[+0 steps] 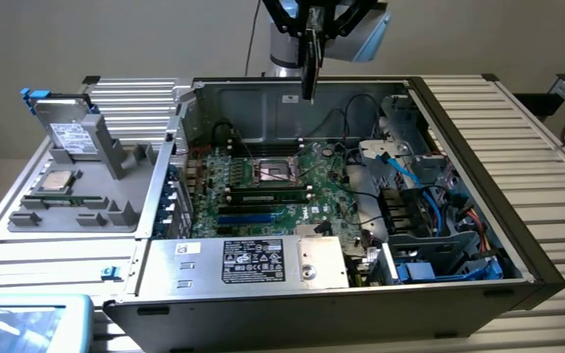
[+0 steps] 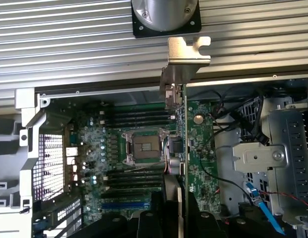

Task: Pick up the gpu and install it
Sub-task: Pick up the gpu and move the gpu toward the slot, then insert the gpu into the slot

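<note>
The claw (image 1: 314, 29) grips the gpu (image 1: 308, 70) by its top edge, and the card hangs upright. It is over the open case (image 1: 253, 110), above the motherboard (image 1: 324, 193), not touching it.

Gpu (image 1: 308, 66): flat thin card, seen edge-on, dark, with a thin green board edge in wrist view. Silver metal bracket (image 2: 187, 49) with notched bent tab at one end. Pose: upright on edge, long side level. State: clamped in tool (image 1: 309, 33), hanging clear. Position: in air over open computer case (image 1: 263, 95), above motherboard (image 2: 203, 148), not yet seated.
</note>
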You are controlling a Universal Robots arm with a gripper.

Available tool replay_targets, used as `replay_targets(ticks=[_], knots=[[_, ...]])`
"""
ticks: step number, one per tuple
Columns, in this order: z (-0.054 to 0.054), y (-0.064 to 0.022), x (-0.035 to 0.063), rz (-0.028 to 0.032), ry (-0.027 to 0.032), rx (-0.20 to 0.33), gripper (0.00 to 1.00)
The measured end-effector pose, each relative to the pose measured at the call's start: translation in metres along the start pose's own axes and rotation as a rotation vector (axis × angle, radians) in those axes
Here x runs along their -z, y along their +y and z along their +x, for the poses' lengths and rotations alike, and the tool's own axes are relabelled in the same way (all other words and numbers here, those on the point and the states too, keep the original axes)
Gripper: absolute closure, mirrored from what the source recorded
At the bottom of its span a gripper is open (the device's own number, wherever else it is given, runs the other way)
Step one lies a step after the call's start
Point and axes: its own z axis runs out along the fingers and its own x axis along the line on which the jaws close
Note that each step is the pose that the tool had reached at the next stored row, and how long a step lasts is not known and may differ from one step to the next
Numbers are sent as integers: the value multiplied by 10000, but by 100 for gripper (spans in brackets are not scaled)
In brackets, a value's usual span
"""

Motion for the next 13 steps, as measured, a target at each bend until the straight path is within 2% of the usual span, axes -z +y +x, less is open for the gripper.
replay_targets(ticks=[5, 13], knots=[[0, 0, 0, 2, 8, 92, 71], [0, 0, 0, 35, 141, 1547, 71]])
